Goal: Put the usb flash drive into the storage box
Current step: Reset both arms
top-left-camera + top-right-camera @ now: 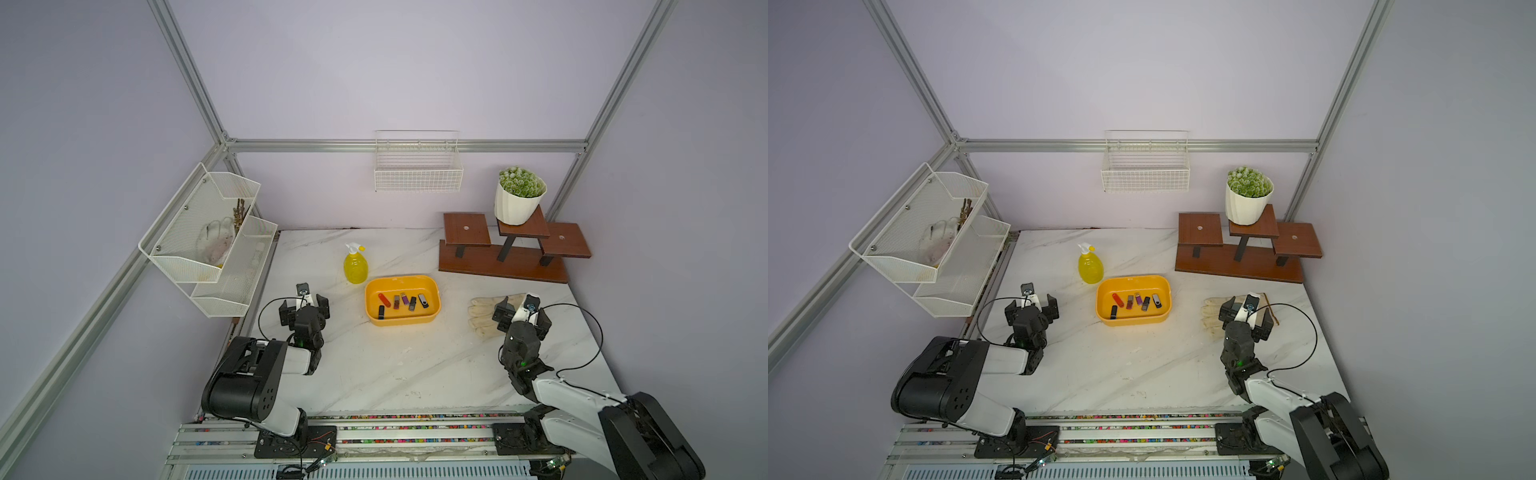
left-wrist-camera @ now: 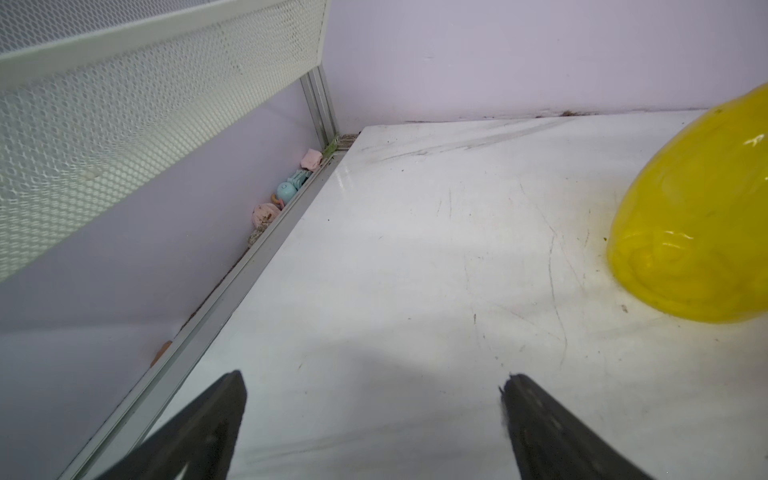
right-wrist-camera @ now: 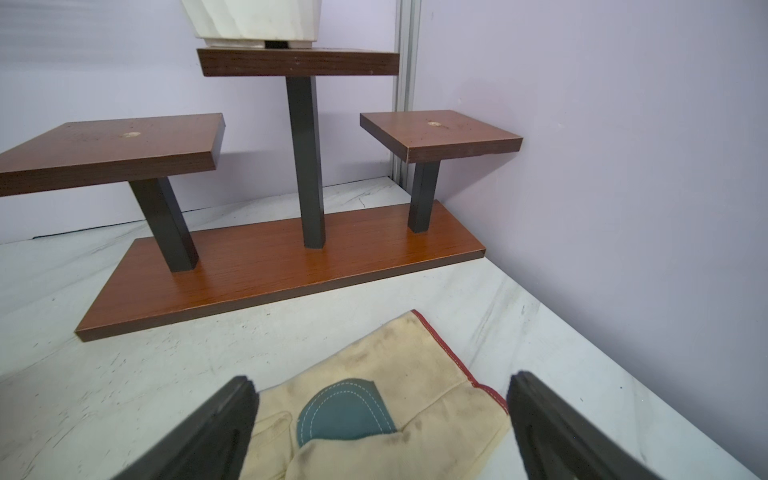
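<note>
The storage box point(image 1: 401, 321) point(image 1: 1133, 320), a shallow yellow-orange tub, sits mid-table in both top views. Several USB flash drives lie side by side on its floor, among them a red one point(image 1: 383, 300) point(image 1: 1118, 300) and a black one point(image 1: 381, 311). My left gripper point(image 1: 304, 305) point(image 1: 1032, 307) point(image 2: 374, 378) hovers over bare marble left of the box, open and holding nothing. My right gripper point(image 1: 523, 313) point(image 1: 1246, 313) point(image 3: 380, 380) is right of the box, open above a cream work glove point(image 1: 482, 311) point(image 3: 374, 357), with nothing between its fingers.
A yellow spray bottle point(image 1: 355, 266) point(image 2: 698, 232) stands just behind the box's left corner. A brown stepped stand point(image 1: 505, 266) point(image 3: 270, 266) with a potted plant point(image 1: 517, 203) is at the back right. A white wire basket point(image 1: 417, 172) and a mesh rack point(image 1: 203, 237) hang on the walls.
</note>
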Robot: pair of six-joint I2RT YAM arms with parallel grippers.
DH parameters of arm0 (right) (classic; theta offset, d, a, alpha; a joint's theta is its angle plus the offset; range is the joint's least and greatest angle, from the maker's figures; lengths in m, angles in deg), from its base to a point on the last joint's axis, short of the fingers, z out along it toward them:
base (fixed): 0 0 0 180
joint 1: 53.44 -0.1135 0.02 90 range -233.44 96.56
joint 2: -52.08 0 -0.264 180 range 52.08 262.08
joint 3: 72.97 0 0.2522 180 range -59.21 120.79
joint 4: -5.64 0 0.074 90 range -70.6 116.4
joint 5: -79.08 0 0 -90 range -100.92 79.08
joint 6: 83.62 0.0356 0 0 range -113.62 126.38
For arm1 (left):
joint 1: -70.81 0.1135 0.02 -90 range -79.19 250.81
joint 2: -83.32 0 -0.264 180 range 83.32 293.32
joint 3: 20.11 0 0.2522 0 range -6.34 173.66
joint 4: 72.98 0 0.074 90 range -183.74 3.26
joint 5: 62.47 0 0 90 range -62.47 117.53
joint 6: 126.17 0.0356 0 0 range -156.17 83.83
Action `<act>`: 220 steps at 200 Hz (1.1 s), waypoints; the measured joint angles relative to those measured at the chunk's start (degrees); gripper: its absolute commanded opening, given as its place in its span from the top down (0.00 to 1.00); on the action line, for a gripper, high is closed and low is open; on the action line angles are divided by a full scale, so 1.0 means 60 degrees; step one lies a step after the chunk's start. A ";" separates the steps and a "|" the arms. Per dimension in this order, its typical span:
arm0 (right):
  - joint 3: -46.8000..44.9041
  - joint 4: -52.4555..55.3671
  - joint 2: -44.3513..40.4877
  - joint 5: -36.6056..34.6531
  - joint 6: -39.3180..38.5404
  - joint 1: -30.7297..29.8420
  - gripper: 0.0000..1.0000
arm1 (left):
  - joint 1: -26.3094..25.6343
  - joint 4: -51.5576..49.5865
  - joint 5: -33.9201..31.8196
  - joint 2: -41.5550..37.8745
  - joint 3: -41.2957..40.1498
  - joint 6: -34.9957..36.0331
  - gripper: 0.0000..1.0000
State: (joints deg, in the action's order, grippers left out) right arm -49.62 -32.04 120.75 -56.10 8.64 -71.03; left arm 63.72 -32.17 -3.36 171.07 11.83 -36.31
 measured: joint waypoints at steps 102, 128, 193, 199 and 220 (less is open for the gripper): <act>-0.0026 -0.5574 0.4131 0.2175 -0.1082 0.0732 0.00 | 0.0510 0.0186 0.1064 0.0535 0.0160 -0.0033 0.00; 0.0426 -0.4918 0.4087 0.2455 -0.0863 0.0943 0.00 | 0.0510 0.0182 0.1115 0.0535 0.0160 -0.0033 0.00; 0.0688 -0.4164 0.4036 0.2710 -0.0627 0.1053 0.00 | 0.0510 0.0182 0.1118 0.0535 0.0160 -0.0033 0.00; 0.0688 -0.4127 0.4036 0.2718 -0.0623 0.1053 0.00 | 0.0510 0.0182 0.1118 0.0535 0.0160 -0.0033 0.00; 0.0692 -0.4044 0.4036 0.2732 -0.0597 0.1056 0.00 | 0.0510 0.0182 0.1122 0.0535 0.0160 -0.0033 0.00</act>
State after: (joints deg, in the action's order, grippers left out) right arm -45.47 -56.30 144.97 -39.71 5.06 -64.69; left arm 66.78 -31.08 3.37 174.28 12.79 -36.51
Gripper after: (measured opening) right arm 0.997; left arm 0.998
